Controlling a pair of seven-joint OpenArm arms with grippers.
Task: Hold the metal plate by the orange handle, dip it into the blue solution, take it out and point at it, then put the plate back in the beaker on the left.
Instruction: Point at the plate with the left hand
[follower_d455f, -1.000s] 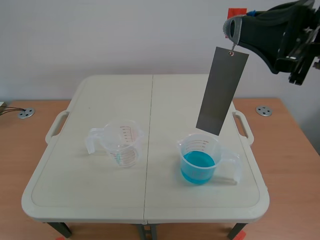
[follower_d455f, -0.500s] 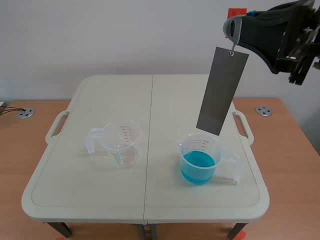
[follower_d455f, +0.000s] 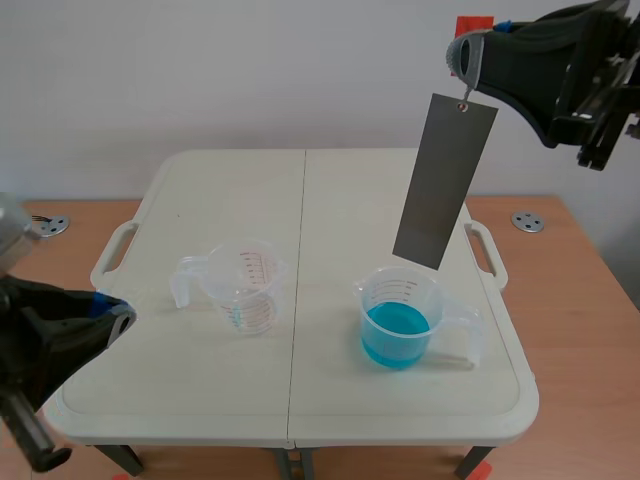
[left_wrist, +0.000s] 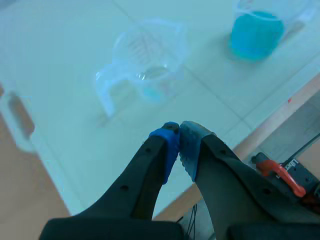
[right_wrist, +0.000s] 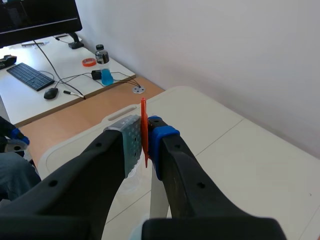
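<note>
**Plate hanging over the blue beaker**

The right gripper (right_wrist: 144, 136), raised at the far right, is clamping its fingers on the thin orange handle (right_wrist: 144, 117). The long grey metal plate (follower_d455f: 444, 180) is hanging tilted below it, with its lower edge close above the clear plastic beaker of blue solution (follower_d455f: 398, 322). I think the plate is hanging loosely, so it may swing, strike the rim and spill the liquid. The left gripper (left_wrist: 179, 136), fingers together on nothing, is moving quickly in at the near left. The empty clear beaker (follower_d455f: 245, 287) is standing between it and the plate on the beige folding table (follower_d455f: 200, 390), and would be easy to knock over.
</note>
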